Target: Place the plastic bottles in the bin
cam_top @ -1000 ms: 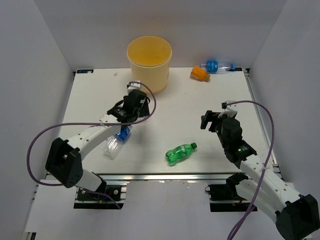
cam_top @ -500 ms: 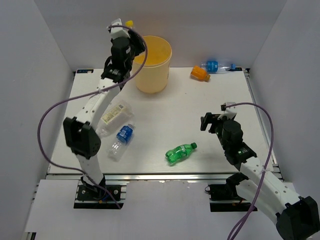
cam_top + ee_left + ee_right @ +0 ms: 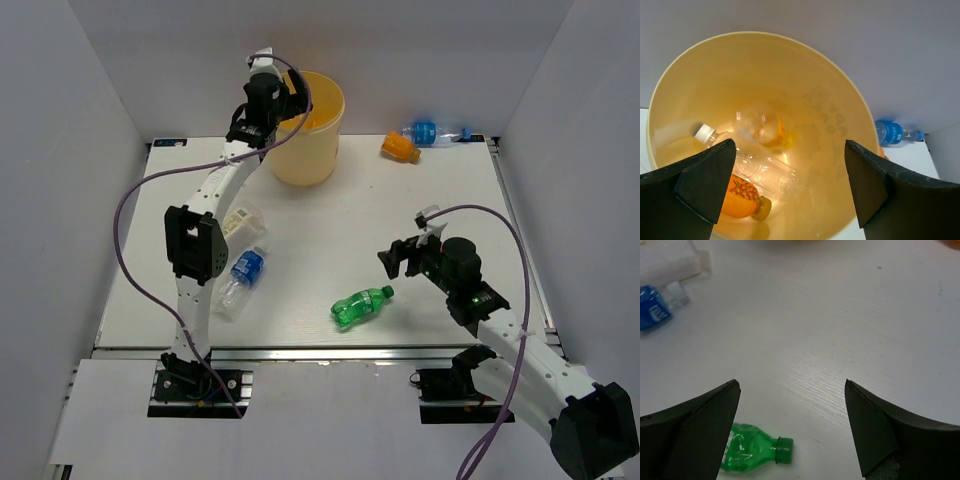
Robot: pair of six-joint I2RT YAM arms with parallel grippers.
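My left gripper (image 3: 287, 98) hangs open over the pale yellow bin (image 3: 305, 160), nothing between its fingers. In the left wrist view the gripper (image 3: 790, 182) looks down into the bin (image 3: 830, 110), where a clear bottle with a yellow-orange band (image 3: 762, 127), a long clear bottle (image 3: 762, 169) and an orange bottle (image 3: 737, 195) lie. A green bottle (image 3: 360, 307) lies on the table at front centre. My right gripper (image 3: 396, 262) is open just right of it; in the right wrist view the green bottle (image 3: 757, 455) sits below the left finger.
A cream-label bottle (image 3: 238, 220) and a blue-label bottle (image 3: 243, 272) lie at the left, partly behind the left arm. An orange bottle (image 3: 400, 147) and another blue-label bottle (image 3: 432, 132) lie at the back right by the wall. White walls close in the table.
The left arm rose from the table to above the bin carrying a bottle, then opened and let it drop inside. The right gripper moved left toward the green bottle.
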